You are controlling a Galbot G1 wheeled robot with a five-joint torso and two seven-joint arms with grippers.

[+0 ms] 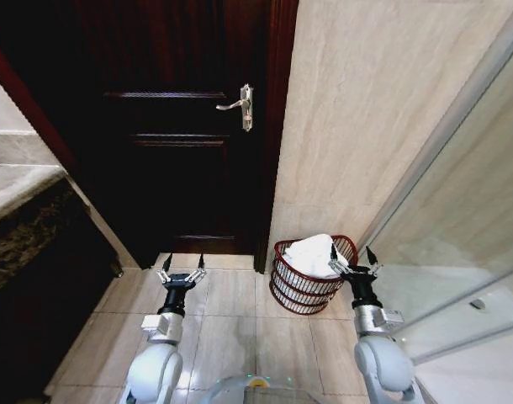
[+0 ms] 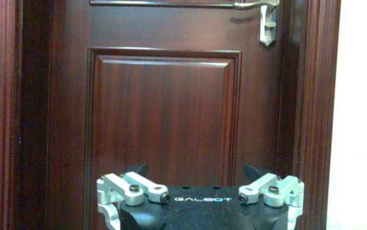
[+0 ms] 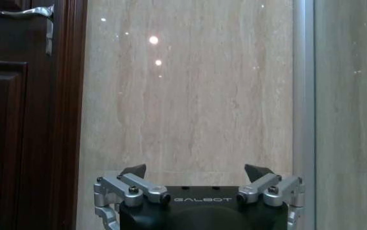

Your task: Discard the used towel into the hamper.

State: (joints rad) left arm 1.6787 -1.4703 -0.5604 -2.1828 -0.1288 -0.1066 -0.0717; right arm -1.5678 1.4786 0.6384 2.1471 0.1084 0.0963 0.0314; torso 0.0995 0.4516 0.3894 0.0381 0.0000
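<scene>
A white towel (image 1: 312, 255) lies bunched inside the hamper (image 1: 293, 292), a round dark red wire basket standing on the tiled floor against the beige wall. My right gripper (image 1: 350, 255) hovers open and empty over the hamper's right rim; in the right wrist view its fingertips (image 3: 134, 170) spread wide before the beige wall. To the left of the hamper my left gripper (image 1: 183, 262) is open with nothing in it, raised above the floor facing the dark wooden door; its fingertips (image 2: 255, 171) are apart in the left wrist view.
A dark wooden door (image 1: 181, 126) with a silver lever handle (image 1: 240, 104) is straight ahead. A dark vanity with a stone counter (image 1: 25, 244) stands at the left. A glass shower panel (image 1: 458, 244) runs along the right. Beige tiles (image 1: 231, 328) cover the floor between.
</scene>
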